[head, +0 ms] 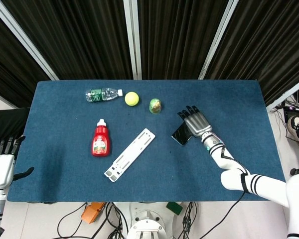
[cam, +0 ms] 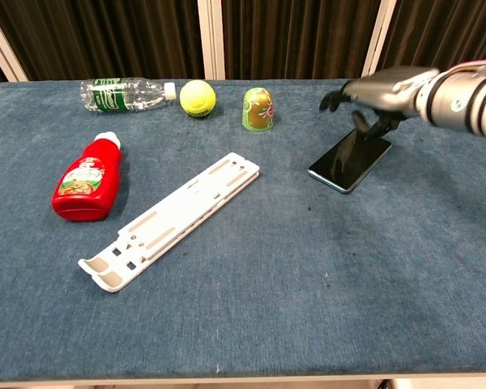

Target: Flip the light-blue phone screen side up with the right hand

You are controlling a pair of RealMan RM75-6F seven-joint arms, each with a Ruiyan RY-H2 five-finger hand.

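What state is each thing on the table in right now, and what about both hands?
Phone: lying flat, dark screen up.
Right hand: above the phone's far end, fingers spread, holding nothing.
Left hand: off the table's left edge, idle; grip unclear.
Ketchup bottle: lying on its side, cap on.
Water bottle: lying on its side, capped.
Tennis ball: resting still.
Green egg-shaped toy: standing upright.
White bracket: lying flat.
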